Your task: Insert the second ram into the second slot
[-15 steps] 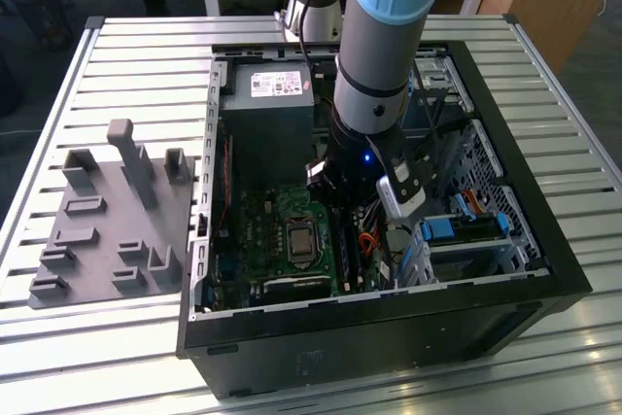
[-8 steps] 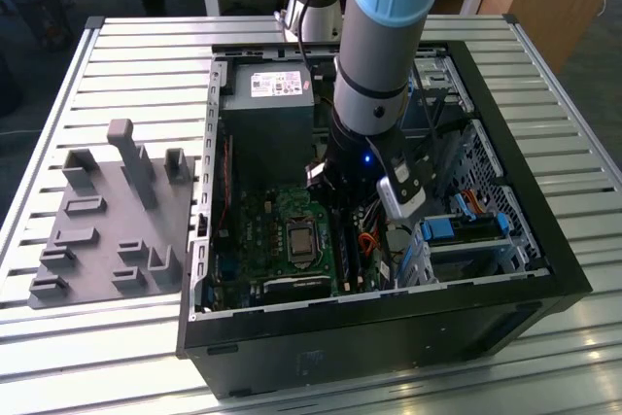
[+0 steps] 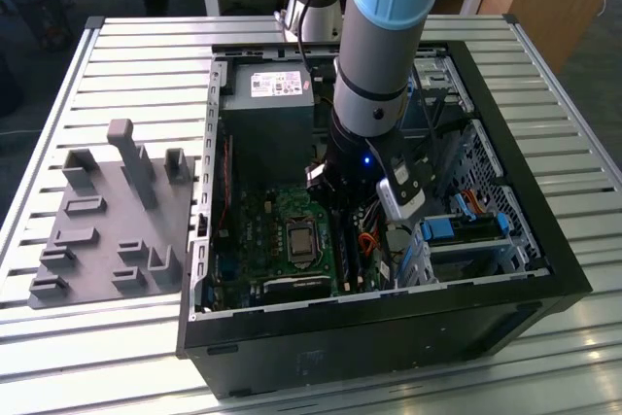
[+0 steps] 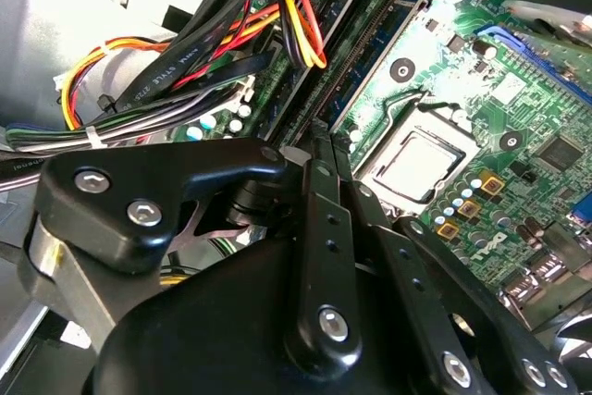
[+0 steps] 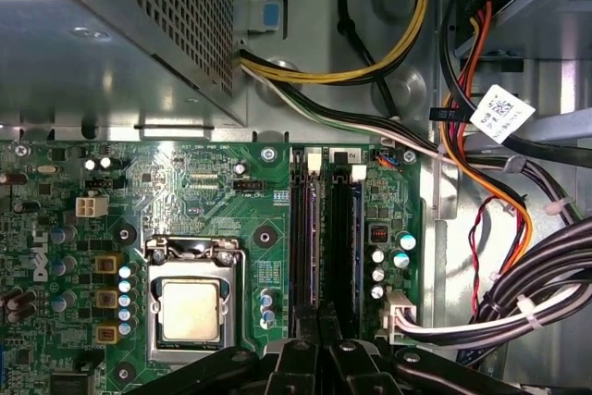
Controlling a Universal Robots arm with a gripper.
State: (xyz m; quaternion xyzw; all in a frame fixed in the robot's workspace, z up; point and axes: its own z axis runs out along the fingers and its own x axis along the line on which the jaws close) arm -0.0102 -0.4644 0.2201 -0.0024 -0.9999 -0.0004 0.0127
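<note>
Second ram (image 5: 309, 238), thin flat board, sits in slot beneath black gripper (image 5: 319, 321).

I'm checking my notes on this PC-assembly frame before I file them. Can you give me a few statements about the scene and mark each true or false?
1. The PC case lies open on a slatted table. True.
2. The gripper is over the grey fixture. False: it is down inside the case, above the RAM slots; the grey fixture sits outside, at the exterior view's left.
3. The CPU socket carries a fan. False: its metal top is bare.
4. Yellow, red and black cables run beside the slots. True.
5. The power supply is in the case. True.
</note>
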